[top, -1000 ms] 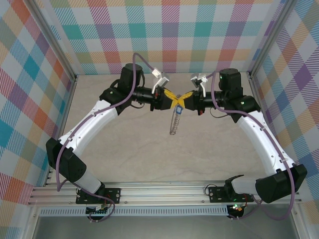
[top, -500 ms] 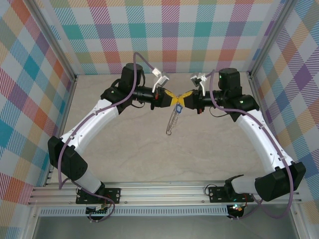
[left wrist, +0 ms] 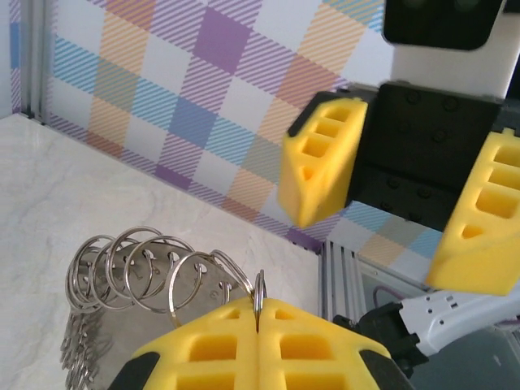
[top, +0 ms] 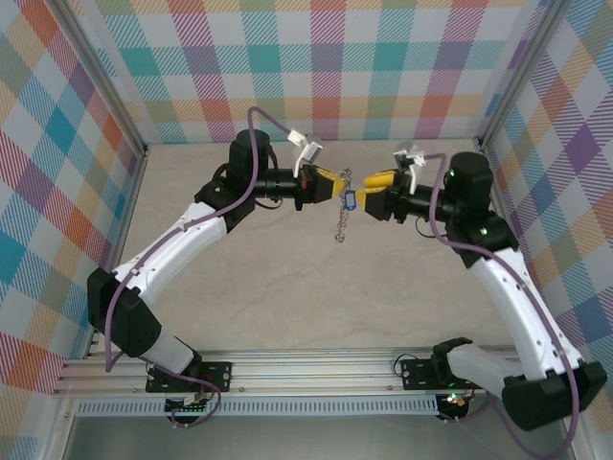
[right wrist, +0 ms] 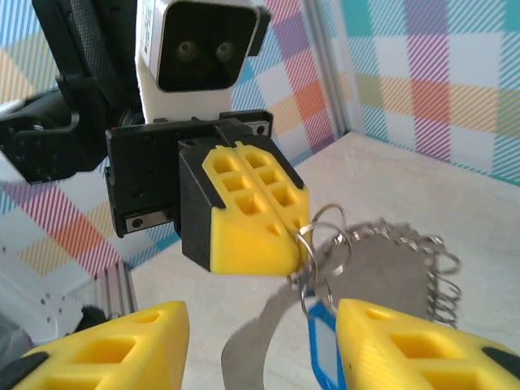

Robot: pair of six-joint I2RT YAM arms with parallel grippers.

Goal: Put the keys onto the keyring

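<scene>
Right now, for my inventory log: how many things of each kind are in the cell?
arms: 2 (left arm, right arm)
keyring: 1
blue tag: 1
total: 4

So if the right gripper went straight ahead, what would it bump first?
Probably the blue tag, hanging just ahead of the right gripper, with the keyring close behind. The shut left gripper pinching the keyring comes next. Depth is hard to judge.
</scene>
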